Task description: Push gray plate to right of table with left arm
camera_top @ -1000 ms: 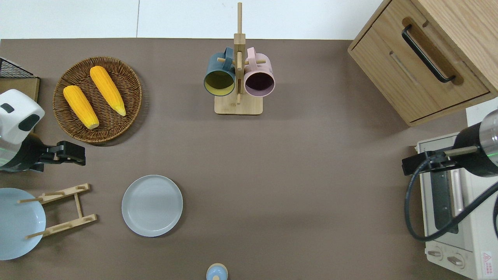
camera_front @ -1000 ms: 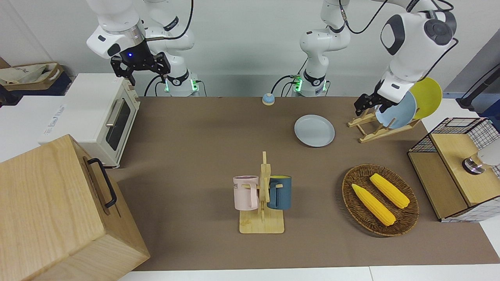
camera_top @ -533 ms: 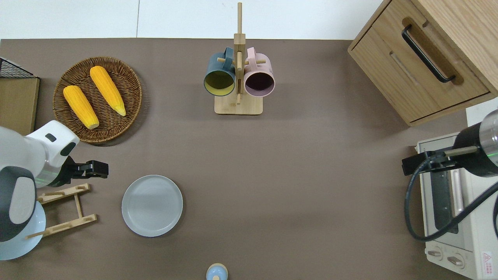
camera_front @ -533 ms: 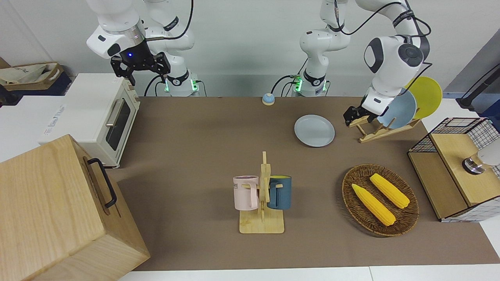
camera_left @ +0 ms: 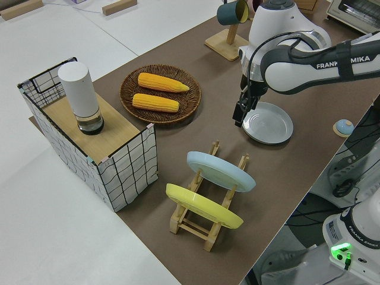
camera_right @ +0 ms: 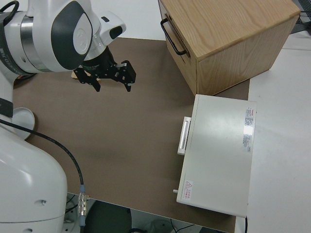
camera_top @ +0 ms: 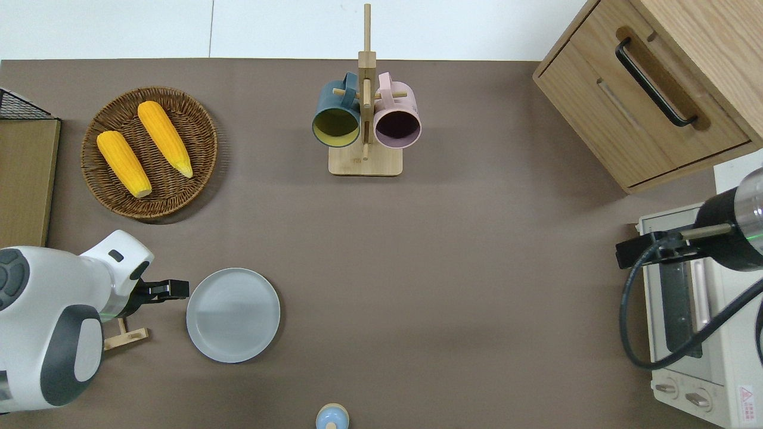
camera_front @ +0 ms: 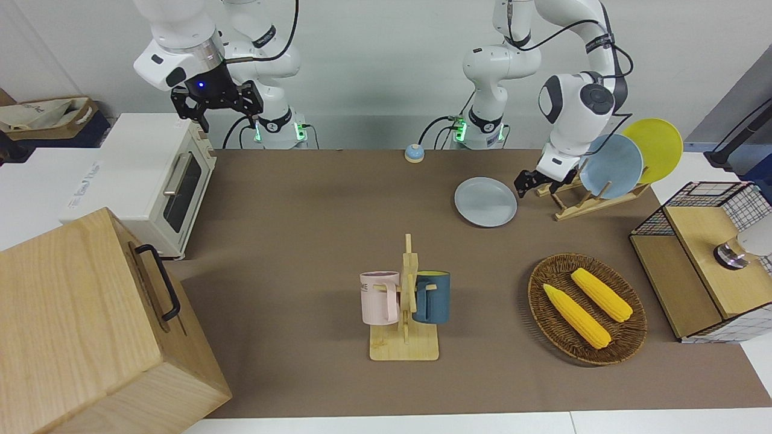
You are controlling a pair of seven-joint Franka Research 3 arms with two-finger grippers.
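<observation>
The gray plate point(camera_front: 485, 202) point(camera_top: 233, 314) point(camera_left: 268, 122) lies flat on the brown table point(camera_top: 477, 268), toward the left arm's end. My left gripper point(camera_front: 523, 184) point(camera_top: 173, 290) point(camera_left: 238, 113) is still well above the table, near the plate's rim on the side toward the left arm's end of the table. Its fingers are open and it holds nothing. I cannot tell whether it touches the rim. My right gripper point(camera_front: 229, 117) point(camera_right: 112, 88) is open, empty and parked.
A wooden dish rack point(camera_front: 573, 202) with a sky-blue plate point(camera_front: 612, 166) and a yellow plate point(camera_front: 654, 147) stands beside the left gripper. A wicker basket point(camera_top: 89, 149) of corn, a mug rack point(camera_top: 365, 119), a bell point(camera_top: 332, 417), a toaster oven point(camera_top: 697, 333) and a wooden cabinet point(camera_top: 644, 89) are on the table.
My left arm has swung down from the dish rack toward the gray plate, and its gripper is now near the plate's rim, still well above the table. The plate and the right arm have not moved.
</observation>
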